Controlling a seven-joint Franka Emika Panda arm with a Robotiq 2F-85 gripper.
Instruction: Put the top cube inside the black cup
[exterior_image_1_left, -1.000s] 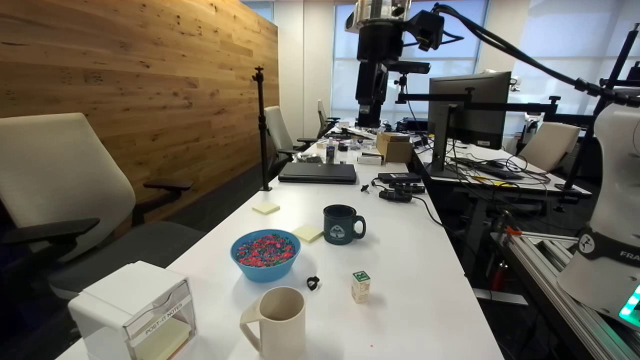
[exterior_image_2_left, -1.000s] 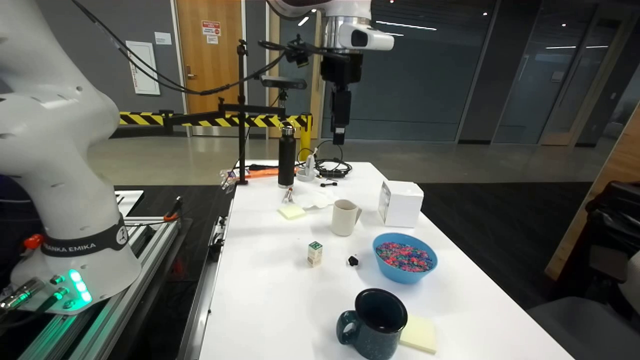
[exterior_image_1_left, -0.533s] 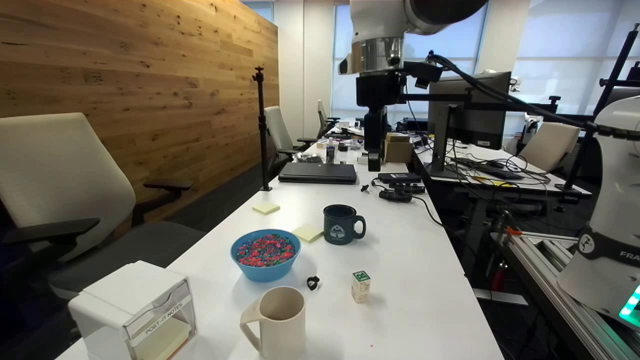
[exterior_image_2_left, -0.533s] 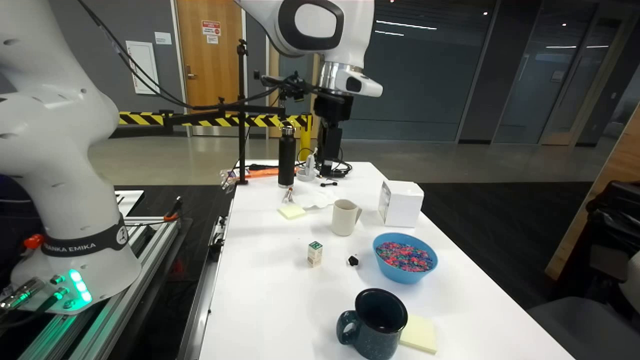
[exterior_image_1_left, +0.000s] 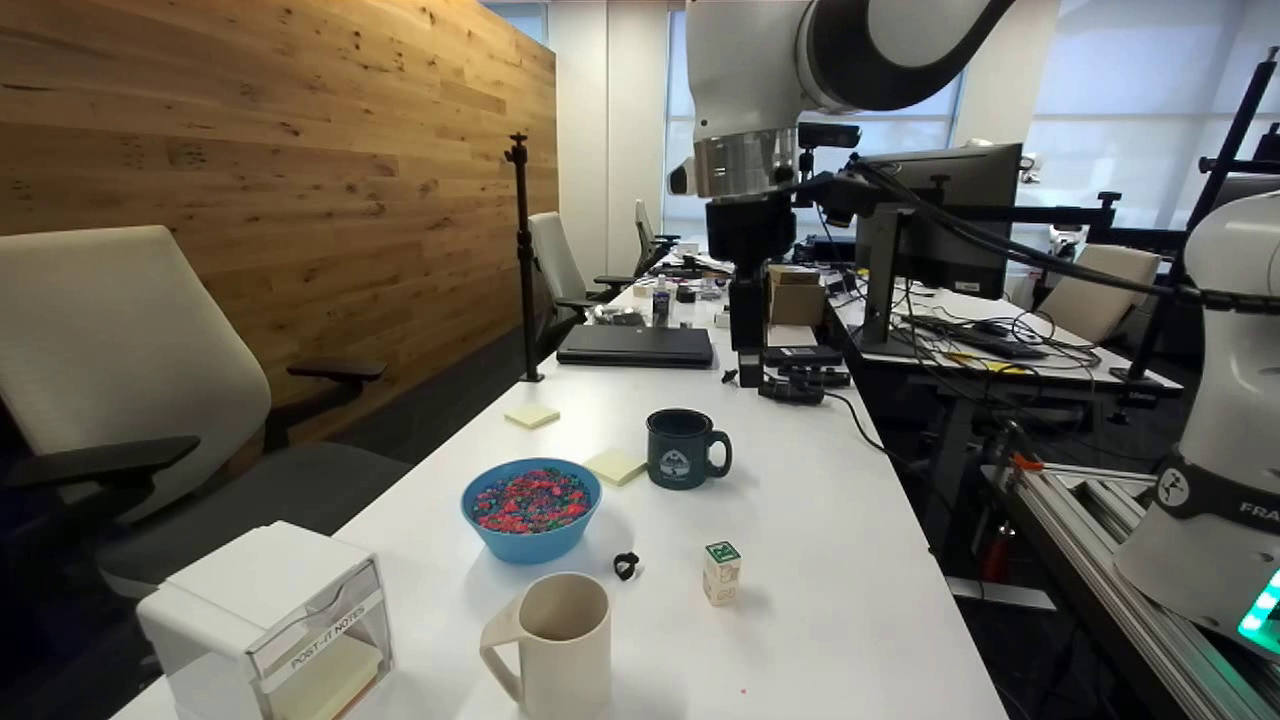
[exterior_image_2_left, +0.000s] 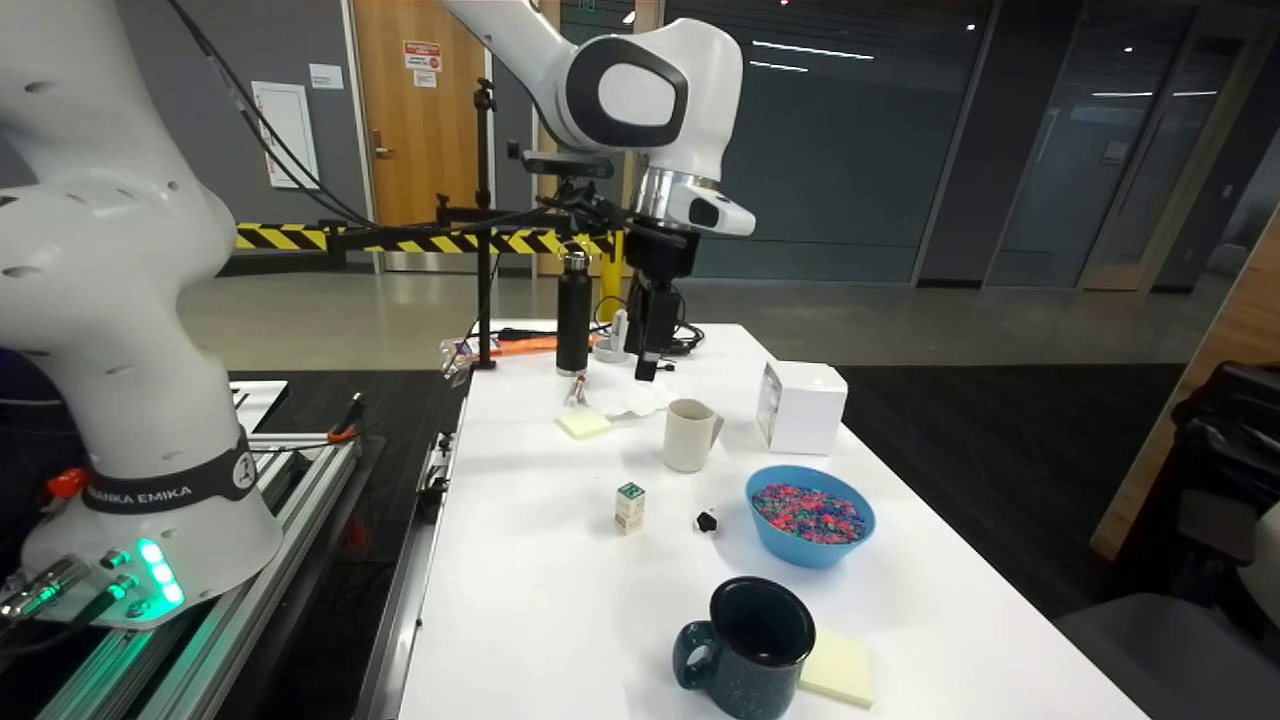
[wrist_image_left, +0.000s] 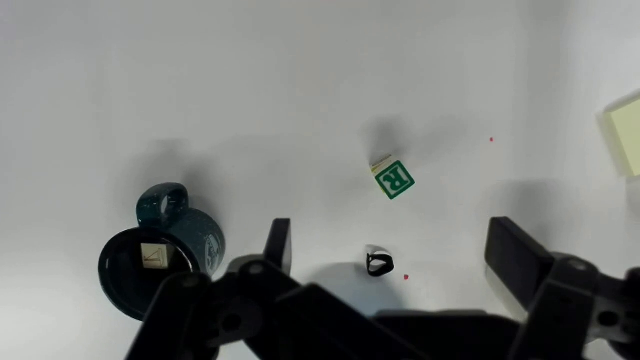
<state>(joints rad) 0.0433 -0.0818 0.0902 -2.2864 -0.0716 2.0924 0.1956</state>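
The top cube (exterior_image_1_left: 722, 560) has a green-framed R on its top face and pale sides. It sits on a pale lower cube (exterior_image_1_left: 721, 590); the stack also shows in an exterior view (exterior_image_2_left: 629, 508) and the wrist view (wrist_image_left: 395, 179). The black cup (exterior_image_1_left: 676, 455), a dark squat mug with a side handle, stands upright apart from the stack (exterior_image_2_left: 752, 665). In the wrist view, the cup (wrist_image_left: 197, 232) holds a pale cube (wrist_image_left: 155, 255). My gripper (wrist_image_left: 395, 245) is open and empty, high above the table (exterior_image_2_left: 647, 368), with the stack ahead of its fingertips.
A blue bowl of coloured bits (exterior_image_1_left: 530, 545), a cream mug (exterior_image_1_left: 570, 660), a small black loop (exterior_image_1_left: 626, 566) and a white note box (exterior_image_2_left: 803, 405) stand around the stack. Note pads lie on the table (exterior_image_2_left: 840, 670). A black bottle (exterior_image_2_left: 573, 310) stands at one end.
My arm and open gripper have come down a good way toward the table over the last second, slowing lately. The cubes, cups and bowl have not moved.
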